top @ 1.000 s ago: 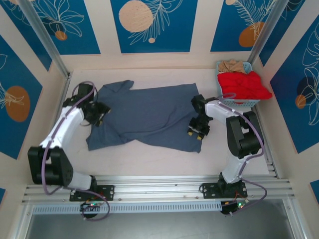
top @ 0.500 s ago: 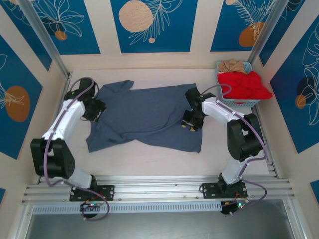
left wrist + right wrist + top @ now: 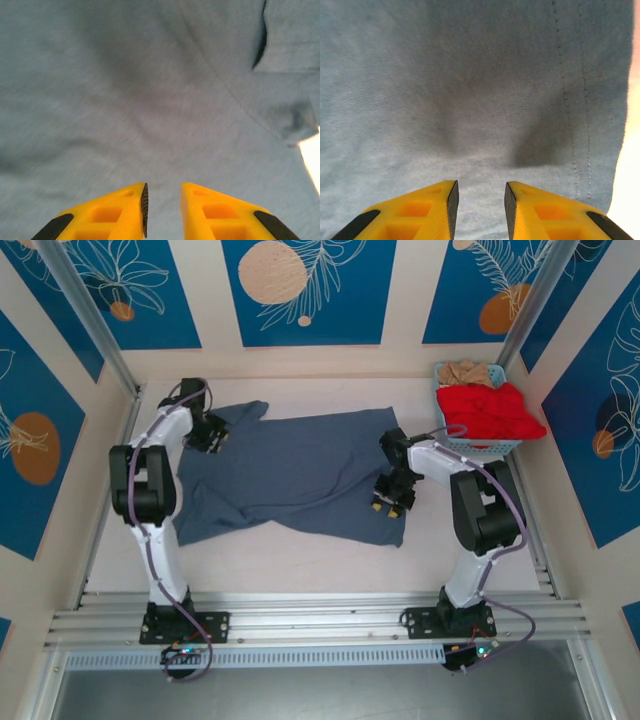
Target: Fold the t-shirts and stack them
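— What is the blue t-shirt [image 3: 300,475] made of?
— Soft cloth, not shiny, with tiny woven lines and a stitched edge.
— And the left hand [image 3: 163,200]?
— Smooth yellow plastic, with black ribbed pads [image 3: 145,210].
— The basket [image 3: 470,447]?
— Plastic net. The worktop [image 3: 330,550] is pale, smooth and dull.

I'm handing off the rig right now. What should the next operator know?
Left gripper: narrowly open, empty, over the blue t-shirt near its far-left sleeve.
Right gripper: narrowly open, empty, over the shirt's right hem.
The blue t-shirt lies spread on the table, unfolded.
Red t-shirt and beige t-shirt sit in the basket.
Done: nothing folded.
Left: fold each, stack.
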